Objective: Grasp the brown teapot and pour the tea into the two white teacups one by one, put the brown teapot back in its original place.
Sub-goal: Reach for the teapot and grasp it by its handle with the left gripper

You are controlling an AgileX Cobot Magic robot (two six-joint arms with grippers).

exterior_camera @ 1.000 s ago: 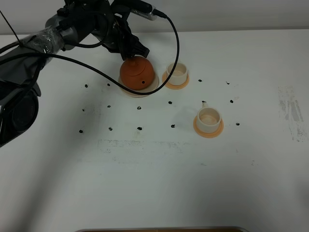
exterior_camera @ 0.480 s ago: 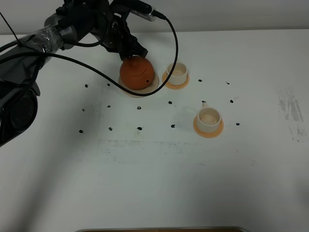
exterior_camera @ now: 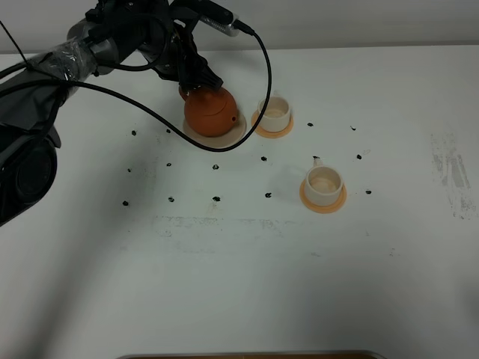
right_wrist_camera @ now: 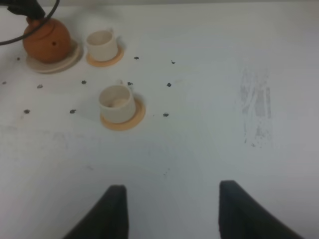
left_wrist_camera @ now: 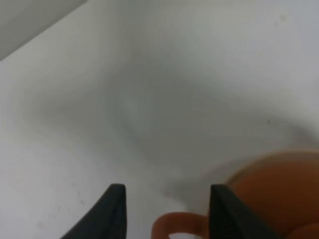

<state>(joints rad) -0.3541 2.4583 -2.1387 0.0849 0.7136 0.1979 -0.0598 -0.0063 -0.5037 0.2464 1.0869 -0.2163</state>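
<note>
The brown teapot (exterior_camera: 212, 114) stands on its cream saucer (exterior_camera: 196, 134) at the back left of the table. My left gripper (exterior_camera: 196, 81) is at the pot's far side, partly open around the loop handle (left_wrist_camera: 177, 221), which shows between its two black fingers in the left wrist view. One white teacup (exterior_camera: 274, 112) stands on an orange coaster just right of the pot. The other teacup (exterior_camera: 323, 183) stands on its own coaster nearer the front. My right gripper (right_wrist_camera: 172, 209) hovers open over bare table, well away from the cups, with nothing between its fingers.
A black cable (exterior_camera: 262, 67) loops from the left arm over the teapot area. Small black dots (exterior_camera: 216, 199) mark the white tabletop in rows. A scuffed patch (exterior_camera: 449, 168) lies at the right.
The teapot has turned a little on the saucer, its spout swinging from the front toward the right, the left gripper moving slightly left with it.
</note>
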